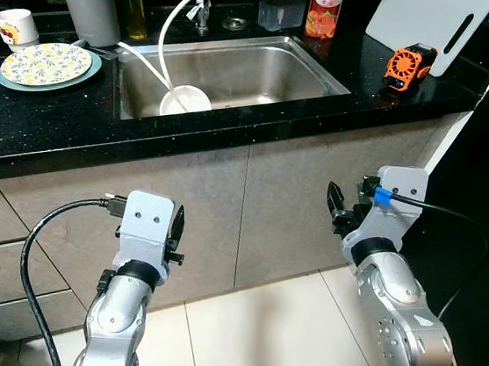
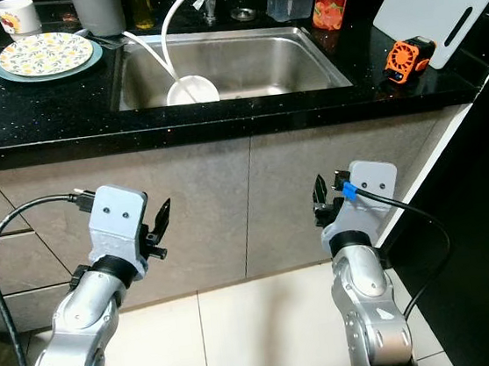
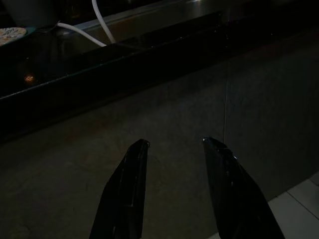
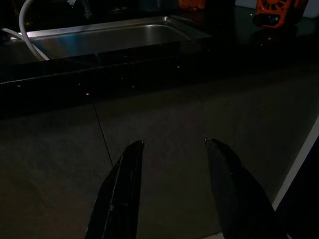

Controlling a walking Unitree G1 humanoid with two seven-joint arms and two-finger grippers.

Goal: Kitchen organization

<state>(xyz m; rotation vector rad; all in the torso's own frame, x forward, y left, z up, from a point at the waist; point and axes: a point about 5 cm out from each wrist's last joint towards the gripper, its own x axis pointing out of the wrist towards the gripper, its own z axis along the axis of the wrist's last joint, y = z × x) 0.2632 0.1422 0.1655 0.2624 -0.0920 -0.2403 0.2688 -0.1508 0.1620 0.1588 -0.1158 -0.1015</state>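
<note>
A bowl [image 1: 185, 100] sits in the sink [image 1: 300, 48], plate [image 1: 45, 64] to its left, cutting board [image 1: 432, 7] right.

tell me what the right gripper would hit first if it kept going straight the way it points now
Most likely the grey cabinet front below the counter edge. The right gripper, open and empty, aims at that panel beneath the sink. Nothing stands between, though depth is hard to judge.

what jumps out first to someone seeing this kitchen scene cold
The steel sink set in the black counter, with a white bowl inside. An orange gadget beside a white cutting board stands out at right. Below, the left gripper and right gripper hang open before the cabinets.
</note>
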